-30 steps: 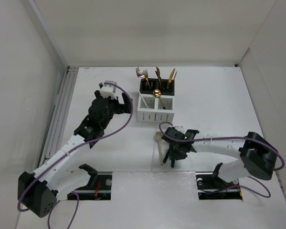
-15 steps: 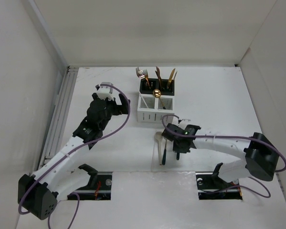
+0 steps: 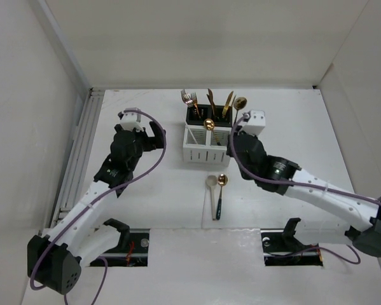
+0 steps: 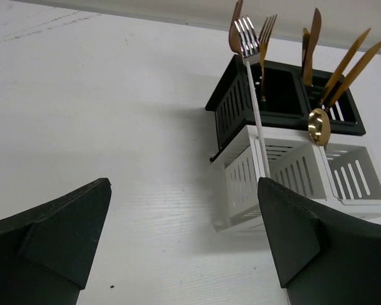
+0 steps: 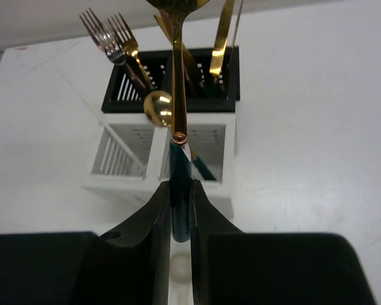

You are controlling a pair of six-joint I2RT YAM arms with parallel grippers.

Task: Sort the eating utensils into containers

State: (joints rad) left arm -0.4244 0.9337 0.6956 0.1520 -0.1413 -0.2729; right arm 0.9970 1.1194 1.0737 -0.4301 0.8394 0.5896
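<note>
right gripper (image 5: 179, 198): fingers pressed together, pinching the green-handled spoon (image 5: 179, 82) by its dark green handle; nothing else touched
green-handled spoon: raised off the table (image 3: 292, 127), near upright, bowl up; bowl next to the right wall of the black caddy (image 5: 130, 95) in the top view; slim polished gold stem, glossy dark handle
left gripper (image 4: 184, 184): spread wide, empty, touching nothing; hangs left of the caddies, aimed at them
black caddy: near the middle of the far edge; boxy, two compartments, perforated walls, matte
white caddy (image 4: 244, 184): touching the black one's near side; boxy, two compartments, slotted walls
gold knives (image 4: 346, 63): flat, shiny, leaning in the black caddy's right compartment
forks (image 4: 249, 35): one silver, one gold, tines up at the caddies' left side; which caddy holds the silver one cannot be told
gold spoon (image 4: 318, 125): round polished bowl up, standing in the white caddy by the divider
cream spoon (image 3: 212, 190): matte, flat on the table between the white caddy and the near edge
copper spoon (image 3: 220, 192): dark handle, just beside the cream one on its right, parallel
</note>
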